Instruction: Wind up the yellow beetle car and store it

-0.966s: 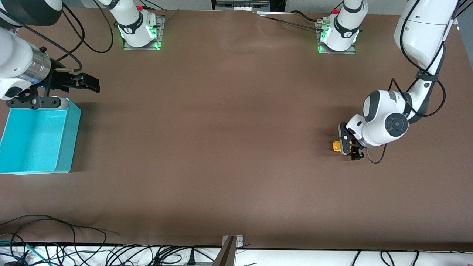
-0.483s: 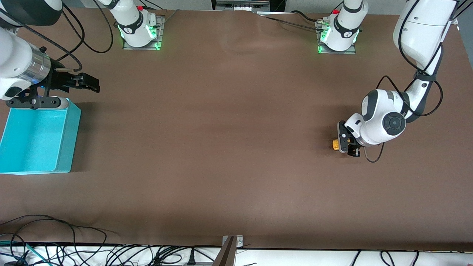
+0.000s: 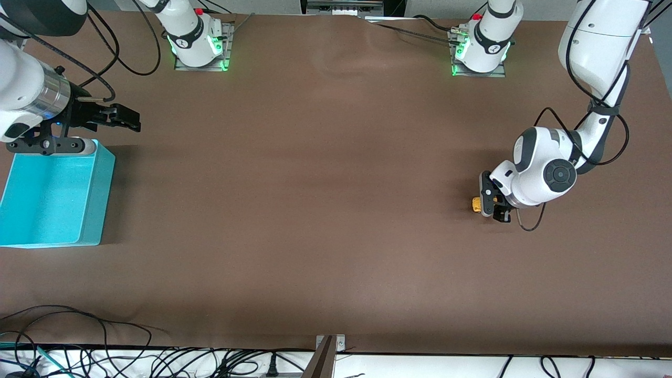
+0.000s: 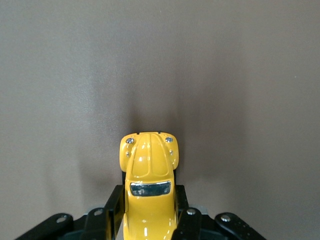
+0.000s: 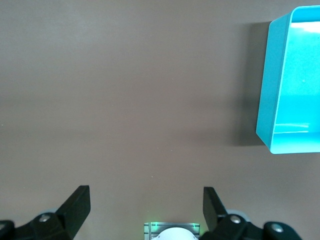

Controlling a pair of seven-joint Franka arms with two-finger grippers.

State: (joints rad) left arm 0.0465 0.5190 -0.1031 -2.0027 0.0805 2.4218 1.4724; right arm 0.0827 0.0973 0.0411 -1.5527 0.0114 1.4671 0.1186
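We see a wide table (image 3: 325,184) covered with a plain brown sheet, smooth and mostly bare. At the top edge of the front view stand two arm bases (image 3: 198,44) with green lights, and along the bottom edge many black cables (image 3: 79,346) lie on a white strip. In the left part of the frame, toward the right arm's end of the table, sits a turquoise bin (image 3: 52,194) with nothing visible inside it.

The yellow beetle car (image 3: 476,205) is in the right part of the front view, toward the left arm's end of the table, a little below the middle height of the frame. The left gripper (image 3: 492,206) is down at the table there, and its two black fingers (image 4: 114,212) press against both sides of the car, so the car is clamped between them. In the left wrist view the car (image 4: 148,187) fills the lower middle of the frame; its rounded hood with small silver lamps sticks out past the fingertips, and the windshield lies between the fingers. We cannot tell if the wheels touch the sheet.

The right gripper (image 3: 123,118) waits in the upper left of the front view, over the bare sheet just beside the upper corner of the bin. Its fingers (image 5: 77,205) are spread wide with nothing between them.
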